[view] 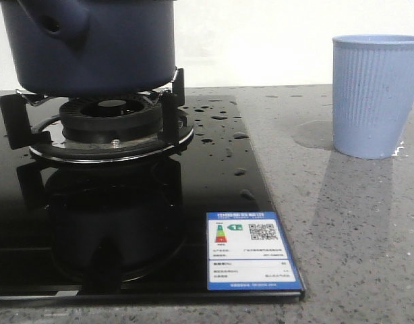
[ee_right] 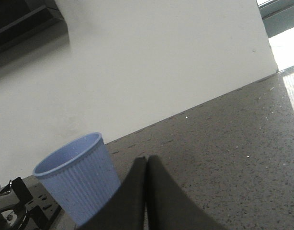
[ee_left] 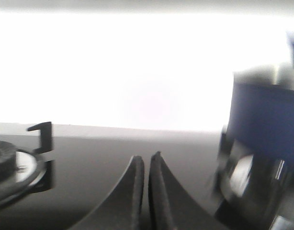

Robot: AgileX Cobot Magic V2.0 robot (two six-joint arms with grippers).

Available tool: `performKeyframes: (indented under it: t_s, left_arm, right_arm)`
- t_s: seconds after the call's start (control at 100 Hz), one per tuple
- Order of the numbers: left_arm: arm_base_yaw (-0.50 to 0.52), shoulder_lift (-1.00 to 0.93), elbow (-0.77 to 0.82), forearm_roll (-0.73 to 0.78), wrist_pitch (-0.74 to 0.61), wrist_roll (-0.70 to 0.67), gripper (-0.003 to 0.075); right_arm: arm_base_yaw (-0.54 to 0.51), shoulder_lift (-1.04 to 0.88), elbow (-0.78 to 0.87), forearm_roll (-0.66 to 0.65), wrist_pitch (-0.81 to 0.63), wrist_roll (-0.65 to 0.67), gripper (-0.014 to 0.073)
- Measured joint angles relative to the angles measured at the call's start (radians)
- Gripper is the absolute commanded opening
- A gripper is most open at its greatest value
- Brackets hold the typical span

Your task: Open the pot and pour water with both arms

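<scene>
The hob (view: 126, 223) fills the front view's left half. The pot (view: 92, 44) sits on its burner (view: 109, 125) at ten o'clock. A cup (view: 375, 94) stands on the counter (view: 355, 243) at two o'clock. Water (view: 217, 125) beads right of the burner. Left gripper (ee_left: 146, 160) and right gripper (ee_right: 146, 160) are closed, holding nothing.

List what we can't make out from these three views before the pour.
- Pot top and any lid: cut off by the front view's upper edge; blurred in the left wrist view.
- Cup contents: no view shows the inside down to the bottom.
- Sticker text: too small.
- Both grippers, left and right: absent from the front view; each wrist view shows only shut fingers.
</scene>
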Motion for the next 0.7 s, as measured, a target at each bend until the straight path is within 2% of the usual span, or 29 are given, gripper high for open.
performKeyframes:
  t_s: [0.08,0.23,0.34,0.46,0.7]
  left_arm:
    - [0.000,0.000,0.000,-0.154,-0.074,-0.023,-0.0020]
    - [0.000,0.000,-0.009,-0.238,-0.103,-0.037,-0.0020]
    - [0.000,0.000,-0.073,-0.241,0.013,-0.037,-0.0020]
    - [0.000,0.036,-0.213,-0.182,0.158,-0.039,-0.0019]
    - [-0.004,0.316,-0.486,-0.147,0.502,-0.035,-0.0018]
  right_arm:
    - [0.000,0.000,0.000,0.004,0.008,0.000,-0.0069]
    - [0.000,0.000,-0.070,-0.007,0.112,0.000,-0.0069]
    - [0.000,0.007,-0.165,-0.059,0.239,0.000,-0.0069]
    - [0.000,0.086,-0.284,-0.130,0.385,0.000,-0.0069]
    - [0.000,0.345,-0.515,-0.160,0.670,0.000,-0.0069]
